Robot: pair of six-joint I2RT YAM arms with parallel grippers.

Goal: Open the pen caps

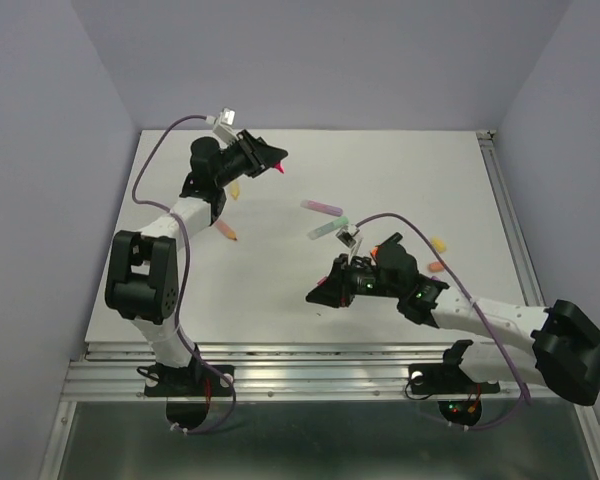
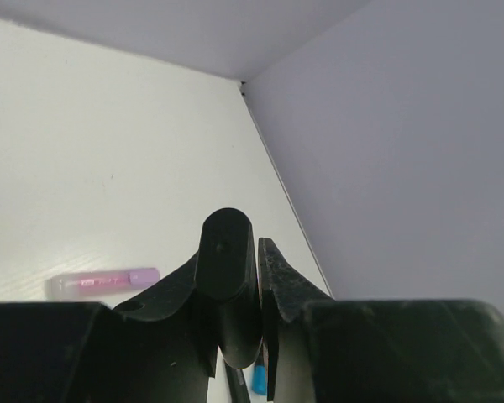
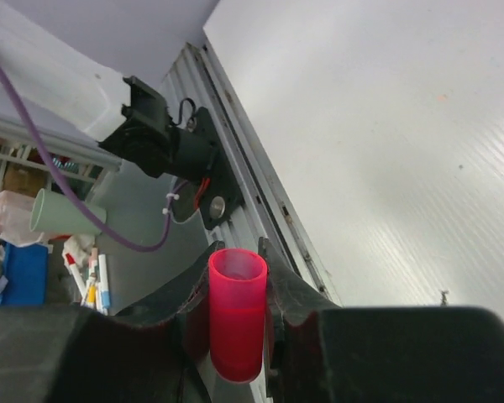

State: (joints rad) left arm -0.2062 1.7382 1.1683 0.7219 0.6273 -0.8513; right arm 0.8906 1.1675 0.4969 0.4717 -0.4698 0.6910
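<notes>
Step in hand: pulling one pen apart. I judge the pull complete, because the two halves sit in separate grippers, well apart.

- Right gripper, nearest the bases: jaws clamped on a red cap, its open mouth pointing out past the fingertips.
- Left gripper, farthest out: jaws clamped on a black barrel. In the top view a red tip projects beyond these jaws.

Next move, as I judge it: lower each gripper to the table, part the jaws over bare surface, and release both halves away from the loose items so nothing gets knocked.

Count, near to far:

- In hand: one cap, one barrel.
- Outboard of the right jaws: an orange bit and a second orange bit, plus a yellow and a purple one.
- Just beyond the right jaws: one mint pen and one pink pen, side by side.
- On the near side of the left jaws: one orange-tipped piece and one yellow piece.

That makes at least eight loose items. The six small ones are too small for me to tell cap from pen.
</notes>
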